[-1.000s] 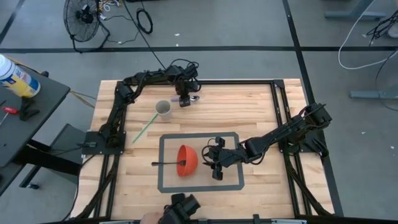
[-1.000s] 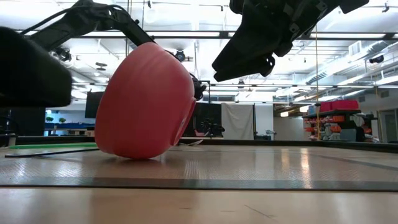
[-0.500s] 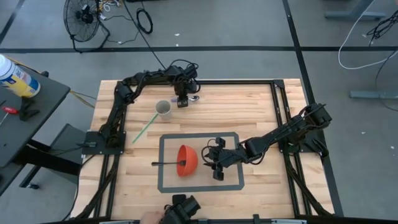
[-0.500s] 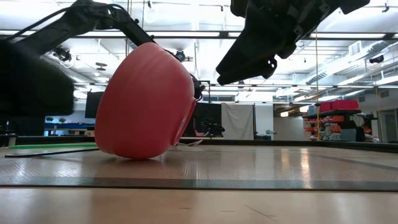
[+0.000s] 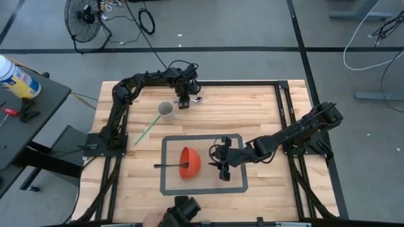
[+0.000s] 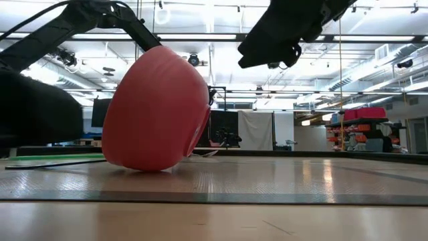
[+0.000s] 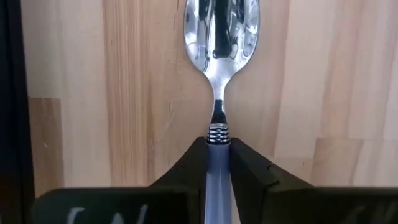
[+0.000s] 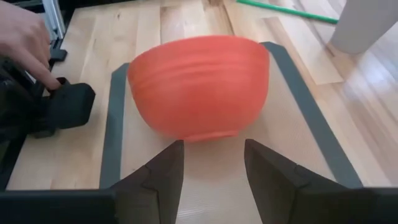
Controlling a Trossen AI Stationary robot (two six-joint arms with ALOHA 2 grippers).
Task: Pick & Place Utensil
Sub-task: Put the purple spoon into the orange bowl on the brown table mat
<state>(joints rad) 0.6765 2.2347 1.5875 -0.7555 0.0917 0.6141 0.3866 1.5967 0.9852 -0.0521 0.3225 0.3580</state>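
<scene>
An orange-red bowl (image 5: 189, 162) is seen inside a grey taped frame (image 5: 203, 137) on the pale striped wood table (image 5: 252, 107). At ten o'clock a green straw (image 5: 147, 130) and a grey cup (image 5: 166, 110) are seen; the spoon (image 7: 219, 31) is shiny silver with a pale blue handle.

- We find no text, label, brand, number or sign that we can read in any view.
- The white bottle (image 5: 14, 77) on the side counter (image 5: 38, 113) bears a blue and yellow label, but its print is too small for us to make out.
</scene>
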